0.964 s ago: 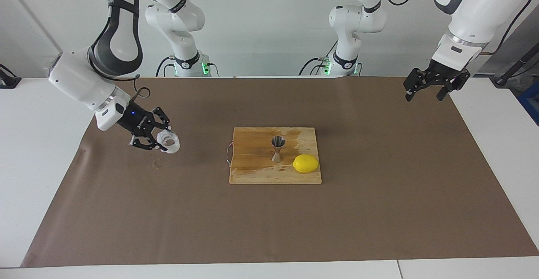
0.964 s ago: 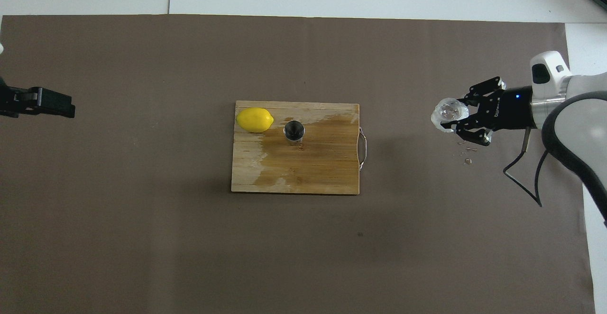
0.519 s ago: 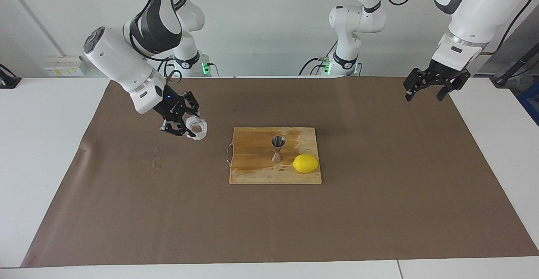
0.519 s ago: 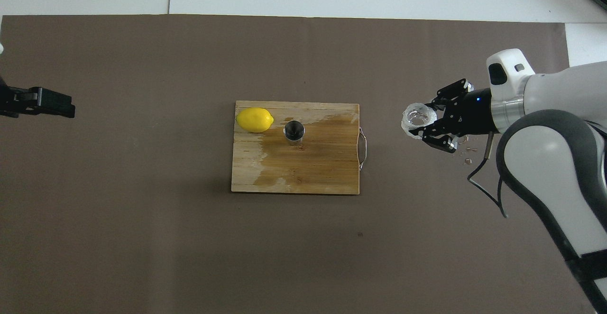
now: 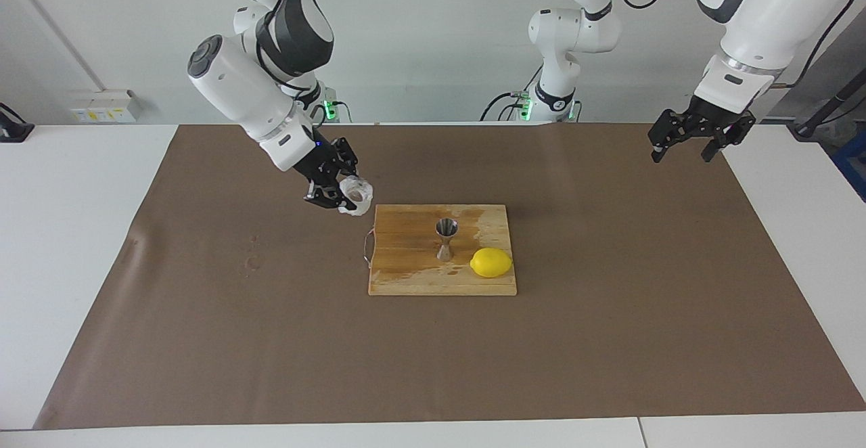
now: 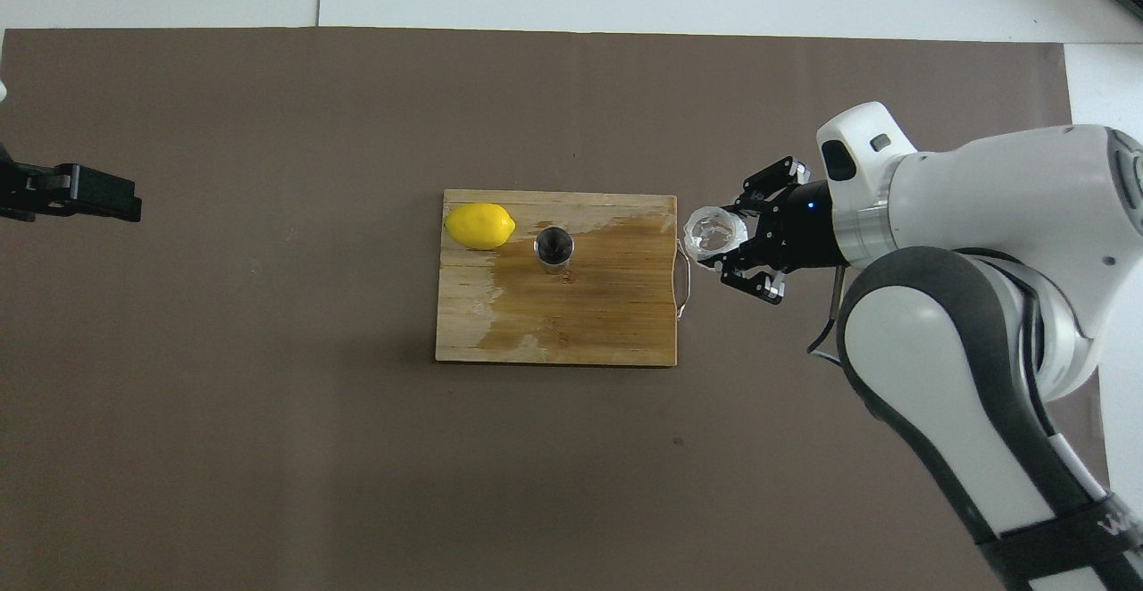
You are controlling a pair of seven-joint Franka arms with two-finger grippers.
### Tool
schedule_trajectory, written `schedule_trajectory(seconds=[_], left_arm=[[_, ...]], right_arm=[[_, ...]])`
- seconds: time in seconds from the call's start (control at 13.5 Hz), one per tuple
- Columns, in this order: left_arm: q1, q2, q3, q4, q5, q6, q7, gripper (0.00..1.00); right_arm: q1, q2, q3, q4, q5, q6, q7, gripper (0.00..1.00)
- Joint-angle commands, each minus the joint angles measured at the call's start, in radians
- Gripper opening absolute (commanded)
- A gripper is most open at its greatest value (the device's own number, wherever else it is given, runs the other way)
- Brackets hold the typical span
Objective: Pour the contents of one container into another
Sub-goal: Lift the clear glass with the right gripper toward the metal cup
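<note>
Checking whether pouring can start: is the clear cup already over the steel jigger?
No, the clear cup in the right tool hangs over the brown mat beside the cutting board, short of the jigger.

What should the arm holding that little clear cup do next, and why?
Probably carry the cup on until it is over the jigger, before tipping. The right gripper holds it in the air by the cutting board's handle end; the jigger stands upright mid-board beside the lemon. The left gripper waits.

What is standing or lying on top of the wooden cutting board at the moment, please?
On the cutting board stand an upright steel jigger and, beside it, a lemon; part of the wood looks wet. Whether the jigger holds liquid cannot be seen.
</note>
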Motion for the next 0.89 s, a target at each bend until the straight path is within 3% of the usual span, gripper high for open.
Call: schedule_trajectory(seconds=[0.0, 0.82], left_arm=[[-0.001, -0.029, -0.001, -0.033, 0.008, -0.003, -0.013, 1.0], [-0.001, -0.029, -0.001, -0.033, 0.008, -0.003, -0.012, 1.0]], right_arm=[[-0.011, -0.007, 0.053, -0.005, -0.072, 0.045, 0.051, 0.15], [0.017, 0.078, 0.157, -0.002, -0.126, 0.218, 0.241, 0.15]])
